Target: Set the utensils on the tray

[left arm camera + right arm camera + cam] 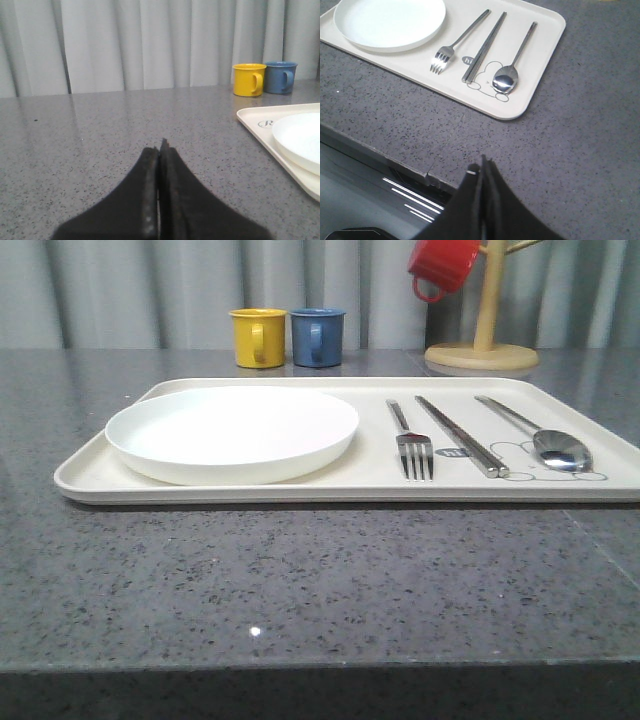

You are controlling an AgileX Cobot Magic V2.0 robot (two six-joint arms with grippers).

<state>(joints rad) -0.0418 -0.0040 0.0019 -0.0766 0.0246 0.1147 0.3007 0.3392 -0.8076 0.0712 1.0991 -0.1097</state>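
The silver metal fork point(414, 445), chopsticks point(460, 435) and spoon point(545, 438) lay on the cream rectangular tray's point(90, 480) right half. Both the left hand point(160, 150) and right hand point(481, 170) were pressed together, empty, off the tray. Placement appeared complete; no further grasp seemed required.

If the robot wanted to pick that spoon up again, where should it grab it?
Probably mid-handle on the spoon, coming straight down from above. It lies flat on the tray, so only the thin handle's long sides give fingers purchase; the round bowl is wide and slippery, and the chopsticks lie alongside.
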